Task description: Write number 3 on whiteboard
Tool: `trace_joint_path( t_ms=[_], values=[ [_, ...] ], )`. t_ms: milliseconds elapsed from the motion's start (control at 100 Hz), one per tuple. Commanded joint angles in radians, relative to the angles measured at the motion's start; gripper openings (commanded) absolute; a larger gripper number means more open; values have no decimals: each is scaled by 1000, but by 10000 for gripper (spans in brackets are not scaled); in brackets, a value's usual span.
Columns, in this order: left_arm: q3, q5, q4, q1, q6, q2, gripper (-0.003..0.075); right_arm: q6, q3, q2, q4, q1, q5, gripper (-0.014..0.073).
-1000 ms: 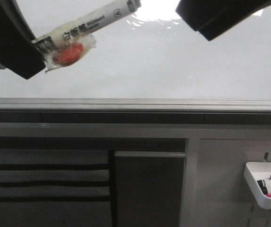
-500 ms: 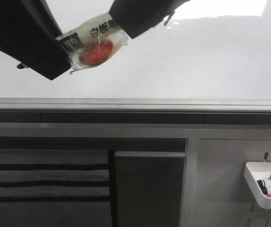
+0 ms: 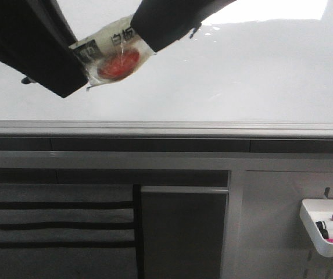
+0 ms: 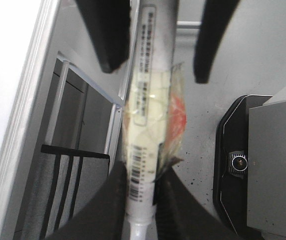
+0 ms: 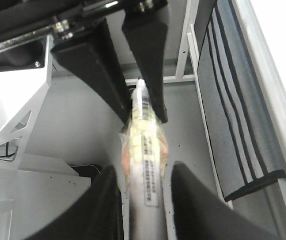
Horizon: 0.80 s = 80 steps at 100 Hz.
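The whiteboard (image 3: 242, 75) fills the top of the front view, glossy white with glare and a grey edge strip (image 3: 166, 127). No number 3 shows on it. My left gripper (image 3: 76, 61) is shut on a white marker (image 3: 111, 49) that has a red blob taped to its side; the left wrist view shows the jaws (image 4: 139, 185) pressed on the barrel (image 4: 150, 100). My right gripper (image 3: 154, 26) is open around the marker's other end, with gaps either side of the barrel (image 5: 145, 150) in the right wrist view (image 5: 143, 200).
A small white tray (image 3: 329, 229) with spare markers hangs at the lower right. Below the board are a dark cabinet opening (image 3: 183, 232) and a grey striped panel (image 3: 56, 224). A black device (image 4: 257, 160) lies on the floor.
The right gripper has come from the upper right to close in around the marker's free end. The left gripper has shifted the marker slightly right. Little has moved in the last half second.
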Motion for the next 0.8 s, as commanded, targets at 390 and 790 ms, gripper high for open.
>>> trace_joint_path(
  t_ms=[390, 790],
  values=[
    [-36, -94, -33, 6, -30, -39, 340, -10, -33, -45, 32, -3, -24, 29],
    [64, -129, -144, 230, -131, -289, 401, 372, 51, -289, -257, -177, -80, 29]
  ],
)
